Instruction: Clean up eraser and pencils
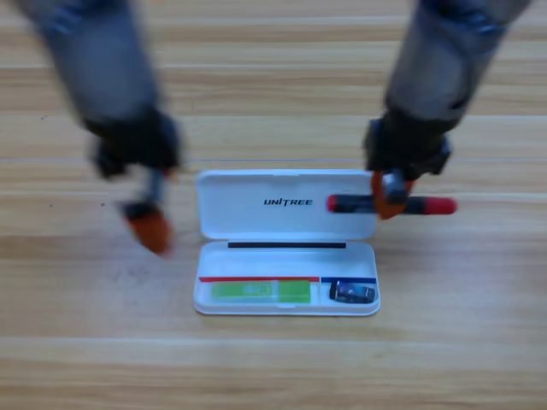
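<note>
The right gripper (pixel 391 198) was clamped on the thick black, red-ended marker (pixel 432 205) held crosswise above the open white plastic case's lid (pixel 248 205). Tilted, it might miss the tray. The left gripper (pixel 147 220) moved beside, its jaws open.

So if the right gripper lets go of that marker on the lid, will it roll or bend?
The marker looks thick and round, so it would probably roll off the case lid. It lies straight across the right gripper, so it is likely stiff.
</note>
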Available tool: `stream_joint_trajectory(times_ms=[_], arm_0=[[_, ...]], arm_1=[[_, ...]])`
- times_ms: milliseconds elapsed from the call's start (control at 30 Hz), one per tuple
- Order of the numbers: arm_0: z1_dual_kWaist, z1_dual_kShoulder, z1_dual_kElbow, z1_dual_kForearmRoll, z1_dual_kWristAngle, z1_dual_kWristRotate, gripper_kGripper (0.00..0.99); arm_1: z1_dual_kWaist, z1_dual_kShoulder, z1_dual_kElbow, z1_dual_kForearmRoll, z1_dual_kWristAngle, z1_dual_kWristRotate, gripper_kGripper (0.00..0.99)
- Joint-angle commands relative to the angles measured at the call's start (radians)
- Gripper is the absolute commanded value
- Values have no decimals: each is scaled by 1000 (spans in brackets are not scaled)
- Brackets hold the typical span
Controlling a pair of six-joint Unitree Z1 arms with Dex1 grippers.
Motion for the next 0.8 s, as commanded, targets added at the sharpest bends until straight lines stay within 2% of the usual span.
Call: stream_joint_trajectory(times_ms=[33,233,400,800], arm_0=[[239,-114,140,-12,-49,64,990],[274,-128,267,-93,-83,83,989],[274,-128,336,-152,-114,83,988],[274,-109,361,-178,-123,80,990]], arm_1=[[106,204,-154,48,2,21,0],[132,313,-285,49,-23,21,0],[138,355,-319,49,-24,27,0],[138,392,-326,49,-24,44,0]])
